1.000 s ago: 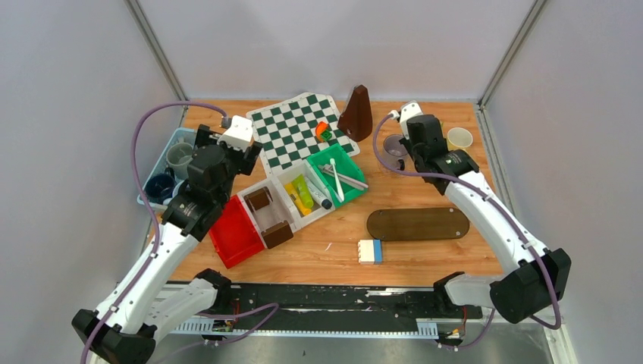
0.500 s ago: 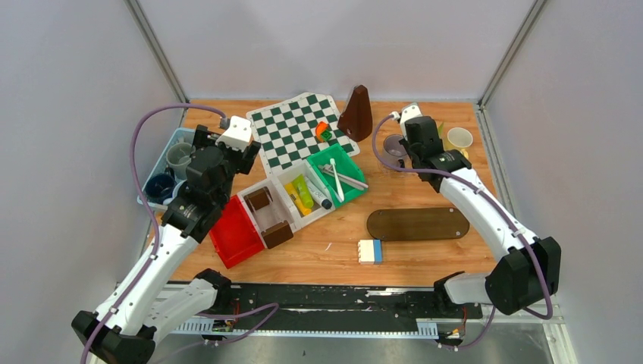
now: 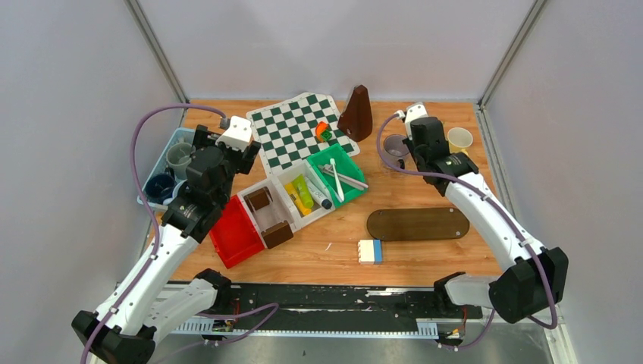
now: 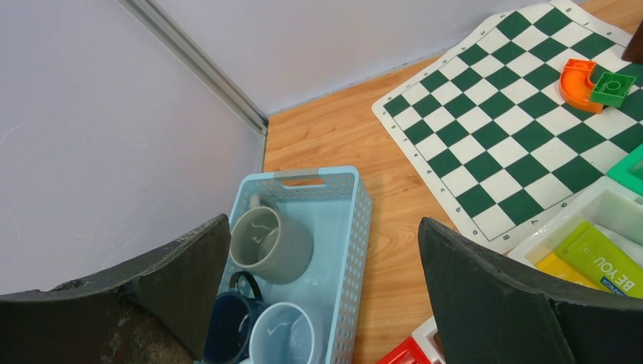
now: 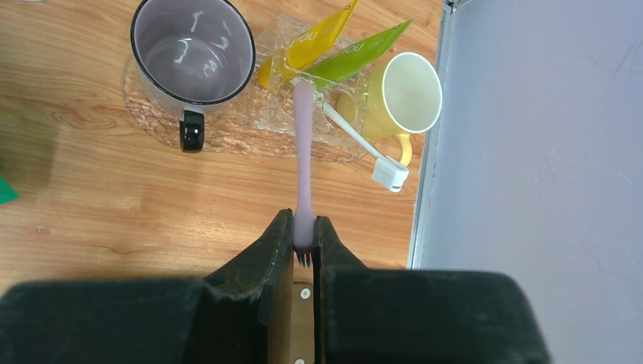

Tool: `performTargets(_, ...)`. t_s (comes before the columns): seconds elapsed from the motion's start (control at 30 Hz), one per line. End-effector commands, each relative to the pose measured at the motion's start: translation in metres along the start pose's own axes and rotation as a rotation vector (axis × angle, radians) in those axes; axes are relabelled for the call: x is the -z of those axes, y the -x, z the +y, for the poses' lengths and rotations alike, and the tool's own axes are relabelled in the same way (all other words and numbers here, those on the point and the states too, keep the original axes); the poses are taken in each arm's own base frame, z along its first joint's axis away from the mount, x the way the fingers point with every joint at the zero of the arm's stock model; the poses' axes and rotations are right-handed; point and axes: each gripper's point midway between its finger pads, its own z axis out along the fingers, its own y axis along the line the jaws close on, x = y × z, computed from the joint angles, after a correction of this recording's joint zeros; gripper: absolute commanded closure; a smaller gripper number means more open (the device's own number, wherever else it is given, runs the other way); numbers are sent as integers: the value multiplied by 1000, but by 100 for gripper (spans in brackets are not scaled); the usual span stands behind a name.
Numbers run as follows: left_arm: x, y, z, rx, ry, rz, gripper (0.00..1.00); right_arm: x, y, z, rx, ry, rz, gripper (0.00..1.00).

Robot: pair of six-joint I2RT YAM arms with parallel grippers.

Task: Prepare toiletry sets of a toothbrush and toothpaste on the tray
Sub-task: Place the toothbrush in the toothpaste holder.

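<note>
Straight ahead of the right fingers (image 5: 267,254), which are clamping a toothbrush (image 5: 303,152) by its bristle end, the handle is pointing lengthwise over the clear tray (image 5: 144,106), between grey mug (image 5: 193,49) and yellow mug (image 5: 402,95); the left fingers (image 4: 485,280) are standing wide apart.

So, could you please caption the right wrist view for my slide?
Right gripper pinches a pale pink toothbrush by its bristle end, handle pointing at the clear textured tray holding a grey mug.
</note>
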Motion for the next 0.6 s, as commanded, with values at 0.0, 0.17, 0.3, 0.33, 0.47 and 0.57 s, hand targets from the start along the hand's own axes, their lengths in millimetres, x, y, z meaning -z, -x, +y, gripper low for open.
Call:
performTargets(0.0,0,9,6,18,22,-38,0,12,7,-10,-42,-15,-39,100)
performTargets(0.17,-1,8,5,15,19,-34,0,2,5,-7,-34,-24,-23,100)
performTargets(0.3,-1,7,5,13,20,-32,0,-7,1,-2,-28,-19,0,100)
performTargets(0.33,-1,7,5,13,20,-32,0,-9,0,-1,-25,-20,7,100)
performTargets(0.47,-1,8,4,14,17,-36,0,-14,-6,1,-20,-19,26,100)
performTargets(0.57,0,8,5,14,16,-37,0,-17,-8,1,-21,-22,31,100)
